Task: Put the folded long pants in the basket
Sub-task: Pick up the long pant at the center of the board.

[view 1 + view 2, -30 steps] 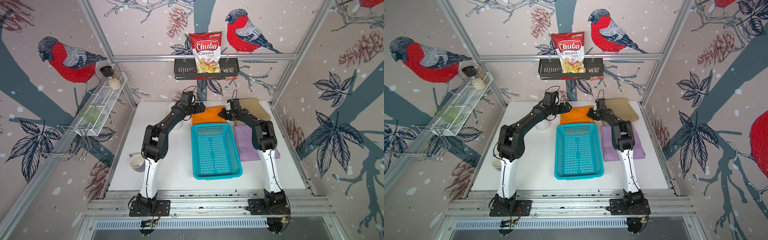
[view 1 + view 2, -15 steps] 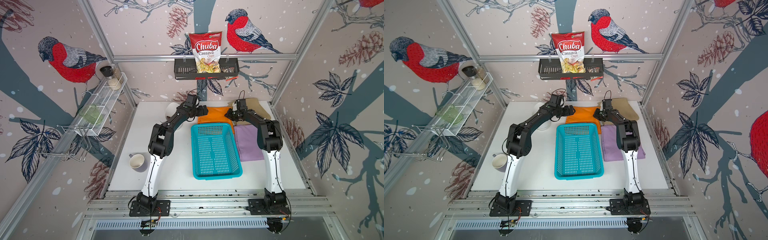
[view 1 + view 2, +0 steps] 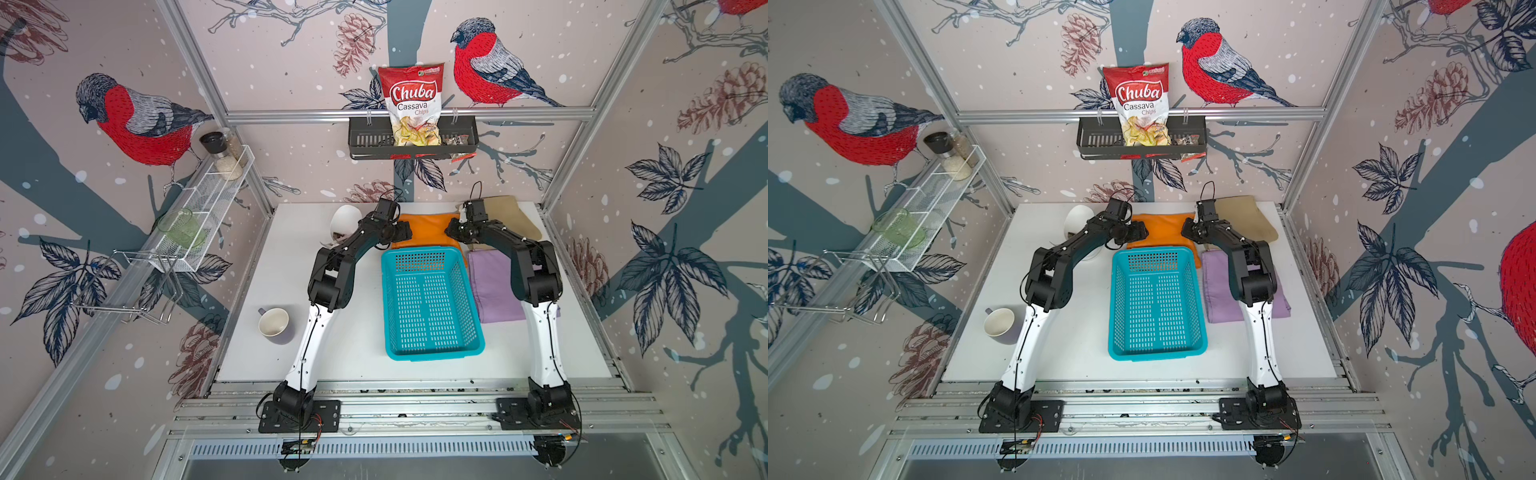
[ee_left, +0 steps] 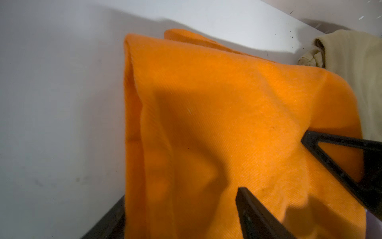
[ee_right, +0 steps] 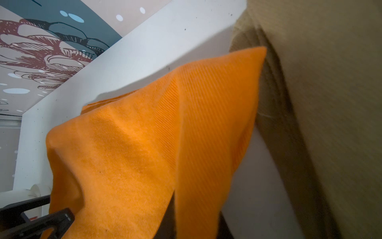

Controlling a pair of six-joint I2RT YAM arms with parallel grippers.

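As the left gripper [image 4: 272, 165] narrows its still-parted jaws onto the orange folded pants [image 3: 428, 226], the right gripper [image 3: 452, 230] pinches their raised right edge. The pants sit just beyond the far end of the empty turquoise basket [image 3: 432, 353], so a two-armed lift seems next.

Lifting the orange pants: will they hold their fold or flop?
Likely floppy: the orange pants drape and crease where raised in the right wrist view. Probably light: the fabric looks thin. The fold may open, since layers gape along one edge in the left wrist view.
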